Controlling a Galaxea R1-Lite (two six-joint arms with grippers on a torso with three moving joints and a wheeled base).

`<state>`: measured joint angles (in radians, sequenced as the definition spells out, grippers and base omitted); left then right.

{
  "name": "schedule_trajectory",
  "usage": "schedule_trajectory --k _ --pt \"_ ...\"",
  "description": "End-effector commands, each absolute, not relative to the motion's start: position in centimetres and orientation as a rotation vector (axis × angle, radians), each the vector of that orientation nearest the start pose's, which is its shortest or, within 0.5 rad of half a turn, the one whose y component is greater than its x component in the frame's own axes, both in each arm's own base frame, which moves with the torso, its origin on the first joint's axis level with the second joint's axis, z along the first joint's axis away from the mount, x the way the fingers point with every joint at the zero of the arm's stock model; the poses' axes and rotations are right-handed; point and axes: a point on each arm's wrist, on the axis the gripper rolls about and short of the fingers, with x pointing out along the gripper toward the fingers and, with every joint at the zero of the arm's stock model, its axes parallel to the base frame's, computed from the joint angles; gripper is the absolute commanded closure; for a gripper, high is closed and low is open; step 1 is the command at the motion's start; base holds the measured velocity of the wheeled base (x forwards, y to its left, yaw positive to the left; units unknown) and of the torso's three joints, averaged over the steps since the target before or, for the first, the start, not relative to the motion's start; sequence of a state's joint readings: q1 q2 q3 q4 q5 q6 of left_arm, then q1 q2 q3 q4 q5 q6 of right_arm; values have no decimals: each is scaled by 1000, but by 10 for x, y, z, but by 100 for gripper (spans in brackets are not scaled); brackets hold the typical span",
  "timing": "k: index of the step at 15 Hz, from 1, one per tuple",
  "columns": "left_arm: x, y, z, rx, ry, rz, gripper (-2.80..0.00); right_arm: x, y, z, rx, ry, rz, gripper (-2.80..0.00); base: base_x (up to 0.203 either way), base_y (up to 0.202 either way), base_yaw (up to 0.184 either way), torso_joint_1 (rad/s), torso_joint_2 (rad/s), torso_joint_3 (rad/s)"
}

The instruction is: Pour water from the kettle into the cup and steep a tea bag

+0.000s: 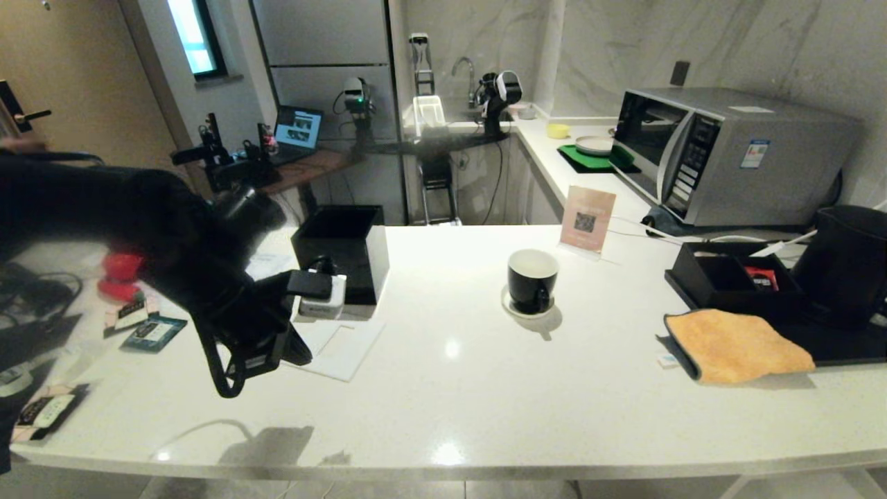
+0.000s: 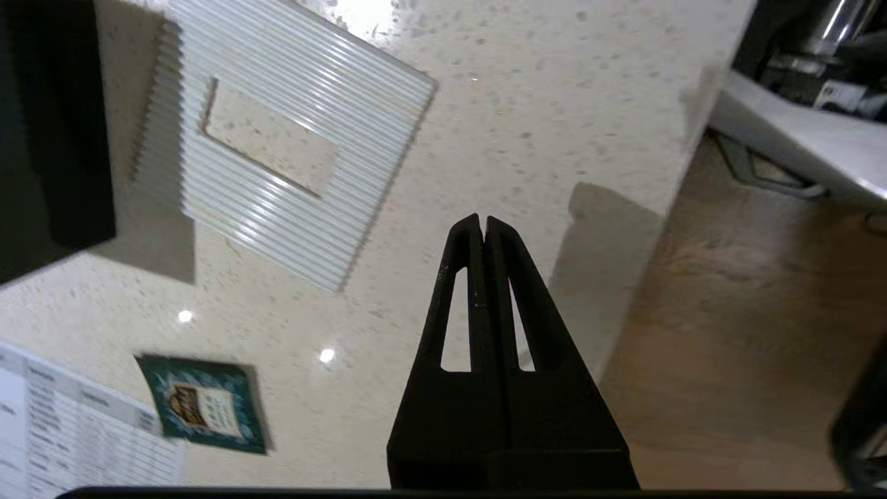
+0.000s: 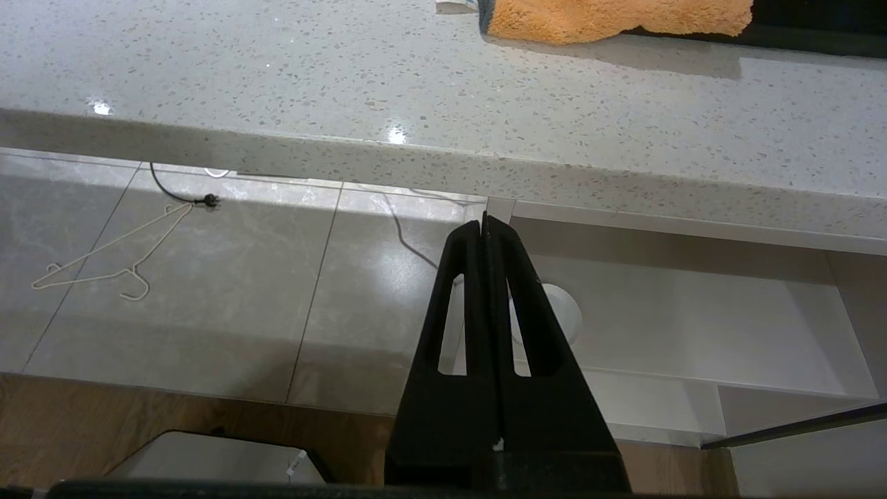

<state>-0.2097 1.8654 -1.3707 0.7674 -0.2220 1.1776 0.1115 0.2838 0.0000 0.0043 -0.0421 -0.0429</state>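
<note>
The left arm [image 1: 138,229] is a dark blur hiding the counter behind it. Well off to its right, the kettle [image 1: 849,267] is cut off by the frame edge. Near the left gripper [image 2: 483,225], a printed sheet [image 2: 62,430] is blurred and cropped.

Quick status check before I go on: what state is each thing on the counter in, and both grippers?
cup: upright on its saucer, no tea bag visible in it
kettle: upright at the counter's right end, untouched
orange cloth: lying loosely folded beside the kettle
microwave: door closed
black square box: open-topped
left gripper: shut, empty, over the counter's left part
right gripper: shut, empty, just past the counter edge
</note>
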Motion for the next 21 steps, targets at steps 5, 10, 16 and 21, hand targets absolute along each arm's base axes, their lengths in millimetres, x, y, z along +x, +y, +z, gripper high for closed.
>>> schedule_trajectory --k 5,10,16,21 --pt "247 -48 201 886 851 -962 0 -1 -1 78 -65 288 75 0 0 0 0 0 0 0" --pt "211 -30 206 773 773 -794 0 -1 -1 78 -65 288 76 0 0 0 0 0 0 0" --pt "156 -12 194 543 695 -583 0 -1 -1 78 -67 288 75 0 0 0 0 0 0 0" --pt "87 -8 168 330 588 -388 0 -1 -1 78 -66 288 76 0 0 0 0 0 0 0"
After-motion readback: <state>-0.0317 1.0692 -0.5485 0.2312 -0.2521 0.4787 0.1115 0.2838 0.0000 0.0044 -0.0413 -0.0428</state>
